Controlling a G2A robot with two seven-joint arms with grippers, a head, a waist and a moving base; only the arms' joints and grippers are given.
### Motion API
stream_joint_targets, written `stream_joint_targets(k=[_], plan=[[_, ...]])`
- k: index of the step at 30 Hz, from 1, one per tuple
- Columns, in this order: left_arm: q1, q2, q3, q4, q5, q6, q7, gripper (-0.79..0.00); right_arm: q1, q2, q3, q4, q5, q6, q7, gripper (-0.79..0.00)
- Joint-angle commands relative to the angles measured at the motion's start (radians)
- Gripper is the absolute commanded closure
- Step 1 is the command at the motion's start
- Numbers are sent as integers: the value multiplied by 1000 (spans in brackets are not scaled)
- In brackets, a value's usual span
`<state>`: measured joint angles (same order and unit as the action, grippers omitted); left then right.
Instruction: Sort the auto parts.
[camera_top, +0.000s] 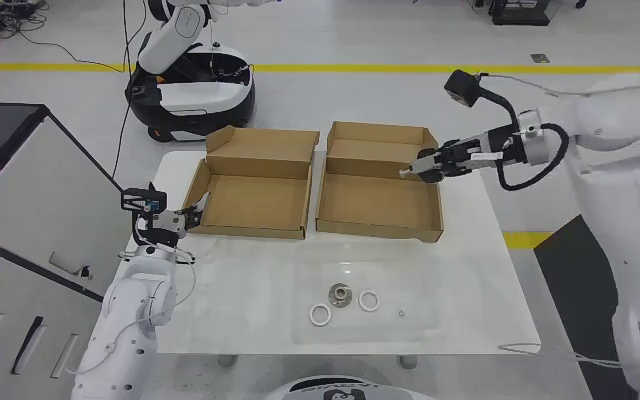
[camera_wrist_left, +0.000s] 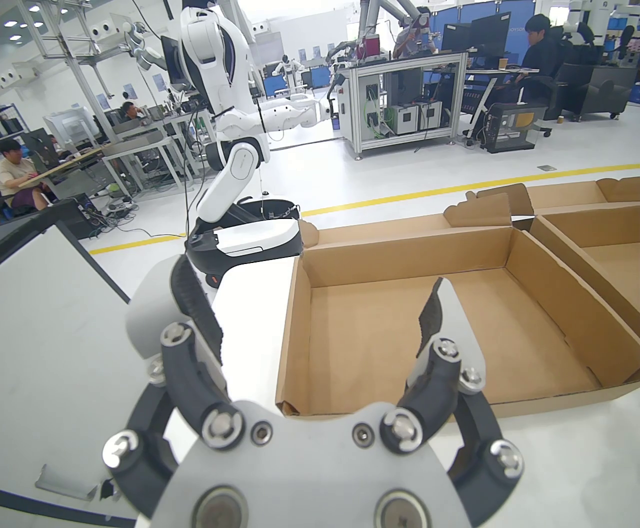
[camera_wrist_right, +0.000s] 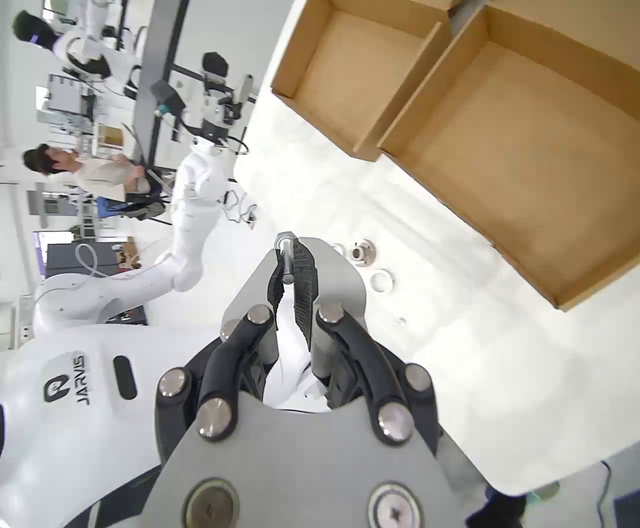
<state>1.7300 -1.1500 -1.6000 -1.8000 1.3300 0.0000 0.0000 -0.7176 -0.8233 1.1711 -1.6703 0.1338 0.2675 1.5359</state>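
Right claw (camera_wrist_right: 287, 267): clenched on a bolt (camera_wrist_right: 286, 259), which is pinched right at the tips between ribbed black pads (camera_wrist_right: 303, 280). The fingers are drawn nearly together, with only the shank's width left between them. The bolt is short, silver and threaded, and it lies along the fingers with its hex head poking just past the tips. In the top view the claw and bolt are held over the right box (camera_top: 375, 205), toward its far right corner and clear of its floor.

Left claw (camera_wrist_left: 315, 310): released, with the fingers spread wide and nothing gripped or touched. It is parked at the left edge of the table (camera_top: 250, 290), just beside the left wall of the left box (camera_top: 250, 200).

Loose parts are noted on the table in front of the boxes. A metal flange (camera_top: 341, 295) lies between a white ring (camera_top: 320, 316) and a second ring (camera_top: 369, 300). A small pale piece (camera_top: 401, 311) sits to the right of them and is too small to identify.
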Motion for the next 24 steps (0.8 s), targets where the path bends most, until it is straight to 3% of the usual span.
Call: stream_joint_targets(k=[1, 7, 14, 24], plan=[[0, 0, 0, 0, 0, 0, 0, -785, 52, 8, -74, 16, -23, -25, 0, 0], [0, 0, 0, 0, 0, 0, 0, -785, 211, 12, -305, 70, -72, -91, 0, 0], [0, 0, 0, 0, 0, 0, 0, -785, 365, -17, -520, 160, -140, -142, 0, 0], [0, 0, 0, 0, 0, 0, 0, -785, 404, -88, -666, 310, -260, -152, -62, 0]])
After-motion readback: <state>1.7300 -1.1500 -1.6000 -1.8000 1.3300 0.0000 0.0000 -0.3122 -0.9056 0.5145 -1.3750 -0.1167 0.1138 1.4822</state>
